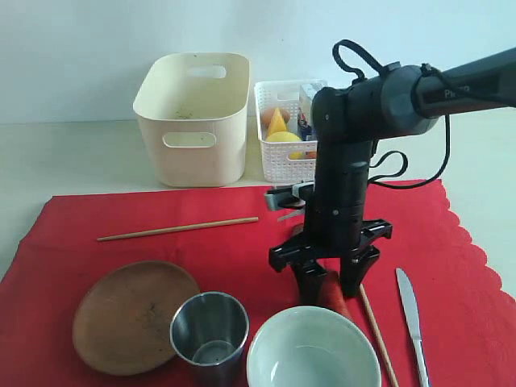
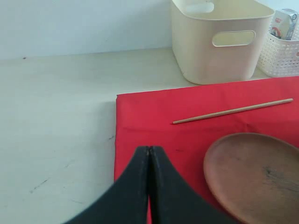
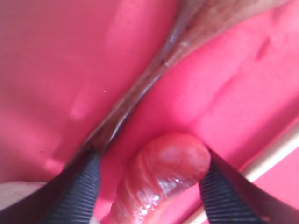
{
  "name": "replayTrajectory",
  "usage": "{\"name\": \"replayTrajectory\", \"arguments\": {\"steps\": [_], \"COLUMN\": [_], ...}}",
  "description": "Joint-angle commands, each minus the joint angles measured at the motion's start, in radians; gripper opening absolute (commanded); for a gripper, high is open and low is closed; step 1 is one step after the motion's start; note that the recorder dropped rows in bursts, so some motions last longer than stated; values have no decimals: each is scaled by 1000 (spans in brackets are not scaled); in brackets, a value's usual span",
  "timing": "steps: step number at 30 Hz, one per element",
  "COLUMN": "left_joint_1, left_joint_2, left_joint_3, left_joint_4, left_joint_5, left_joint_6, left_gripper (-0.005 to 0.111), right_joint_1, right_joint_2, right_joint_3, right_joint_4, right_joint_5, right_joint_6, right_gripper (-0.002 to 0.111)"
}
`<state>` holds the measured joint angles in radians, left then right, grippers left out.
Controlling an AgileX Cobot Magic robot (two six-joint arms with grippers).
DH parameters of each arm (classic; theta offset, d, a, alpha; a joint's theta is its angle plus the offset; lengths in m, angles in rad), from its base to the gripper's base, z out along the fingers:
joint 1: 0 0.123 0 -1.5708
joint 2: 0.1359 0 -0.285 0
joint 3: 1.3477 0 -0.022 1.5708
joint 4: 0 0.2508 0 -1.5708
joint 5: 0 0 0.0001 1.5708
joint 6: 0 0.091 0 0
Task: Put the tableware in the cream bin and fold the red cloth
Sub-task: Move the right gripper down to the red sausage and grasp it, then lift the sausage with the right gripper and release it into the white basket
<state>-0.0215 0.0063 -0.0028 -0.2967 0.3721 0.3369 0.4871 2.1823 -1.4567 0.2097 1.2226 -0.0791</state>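
Little of the task was done. The cream bin (image 1: 218, 161) stood at the back of the surface (image 1: 72, 153), just beside the white lattice basket (image 1: 278, 165), and no tableware showed inside it. The red cloth (image 1: 201, 250) lay spread flat and unfolded, with every piece resting on it.

Counted, there were one round wooden plate (image 1: 133, 316), one steel cup (image 1: 210, 330), one pale bowl (image 1: 313, 355) and one silver knife (image 1: 410, 310). There were two chopsticks: the far chopstick (image 1: 177, 228) lay alone toward the bin, and the near chopstick (image 1: 375, 326) lay between bowl and knife. With one spoon and one reddish utensil that made eight pieces, plus one bin, one basket and one cloth.

The right jaws were spread, low on the cloth just behind the bowl. They straddled, without clamping, what was probably a separate reddish utensil (image 3: 168, 172), a glossy reddish-brown rounded end, though the close view was too blurred to be sure. The left jaws were clenched together on nothing, above the cloth's edge near the plate.

All eight pieces remained to be binned, then the cloth folded.
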Motion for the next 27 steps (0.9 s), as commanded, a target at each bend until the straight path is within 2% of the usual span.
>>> {"name": "replayTrajectory", "arguments": {"steps": [1,5,7,8,27], "left_joint_1": [3,3,3,3,3], "left_joint_2": [-6,-6,-6,-6,-6], "left_joint_3": [3,3,3,3,3], "left_joint_4": [-2,-2,-2,-2,-2], "left_joint_5": [-4,-4,-4,-4,-4], "left_joint_6": [-2,-2,-2,-2,-2], "left_gripper": [0,0,0,0,0], "right_joint_1": [2,2,2,2,2], "right_joint_2": [3,3,3,-1,-232], "right_joint_3": [4,4,-7,-16,-78], "right_joint_4": [-17,-69,-102,-115,-121], "right_joint_5": [-2,-2,-2,-2,-50], "right_joint_6": [2,2,0,0,-26], "right_gripper": [41,13,2,0,0]}}
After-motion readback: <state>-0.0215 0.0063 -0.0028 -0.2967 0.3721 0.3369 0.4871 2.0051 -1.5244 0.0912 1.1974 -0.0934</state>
